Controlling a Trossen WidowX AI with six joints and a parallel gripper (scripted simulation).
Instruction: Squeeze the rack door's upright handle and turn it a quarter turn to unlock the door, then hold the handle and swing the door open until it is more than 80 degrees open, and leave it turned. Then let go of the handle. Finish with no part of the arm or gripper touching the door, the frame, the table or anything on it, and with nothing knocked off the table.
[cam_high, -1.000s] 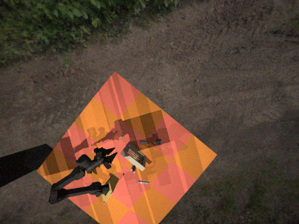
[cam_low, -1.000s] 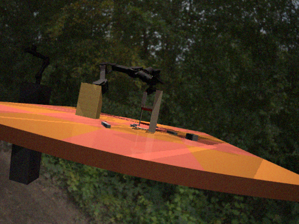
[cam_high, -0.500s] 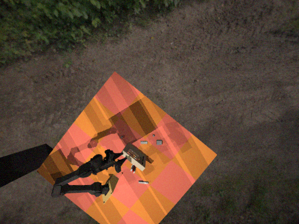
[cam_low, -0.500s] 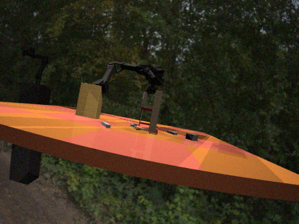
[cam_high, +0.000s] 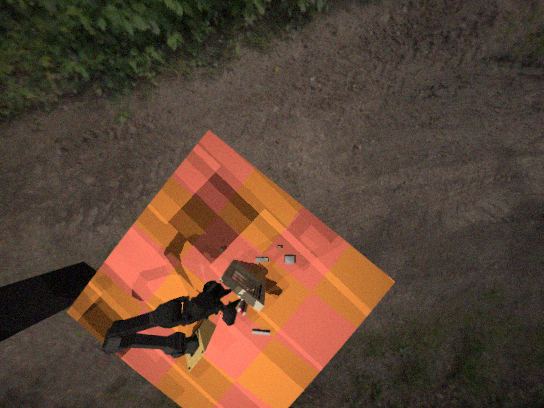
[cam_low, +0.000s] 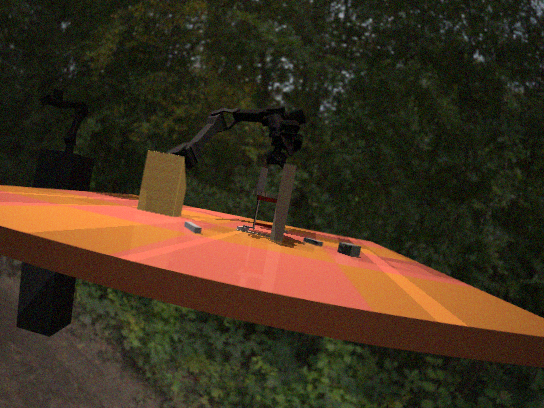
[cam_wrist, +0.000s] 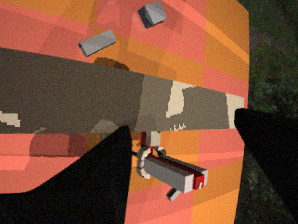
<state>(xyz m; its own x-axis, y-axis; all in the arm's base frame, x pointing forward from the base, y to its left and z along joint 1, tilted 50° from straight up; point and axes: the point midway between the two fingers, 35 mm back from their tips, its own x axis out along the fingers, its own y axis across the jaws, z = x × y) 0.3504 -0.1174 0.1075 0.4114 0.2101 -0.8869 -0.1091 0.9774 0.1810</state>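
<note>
The rack (cam_high: 242, 276) (cam_low: 283, 205) (cam_wrist: 65, 95) stands upright on the table as a grey-brown frame with pale patches. The door's handle (cam_high: 242, 308) (cam_wrist: 172, 173), grey-white with red, is on its near side; in the wrist view it shows just below the top bar. Door and frame are hard to tell apart. My gripper (cam_high: 234, 297) (cam_low: 277, 163) (cam_wrist: 182, 124) is partly open and empty, above the rack top. In the wrist view its dark fingers stand left and right, with the handle below and between them. Whether a finger touches the rack cannot be told.
A tan block (cam_high: 196, 354) (cam_low: 162, 184) stands beside the arm's base. Small grey blocks (cam_high: 290, 259) (cam_low: 349, 249) (cam_wrist: 152, 14) lie beyond the rack, and a grey bar (cam_high: 261, 332) (cam_low: 192, 227) lies on the near side. A dark pedestal (cam_high: 45, 297) (cam_low: 62, 169) stands past the table edge.
</note>
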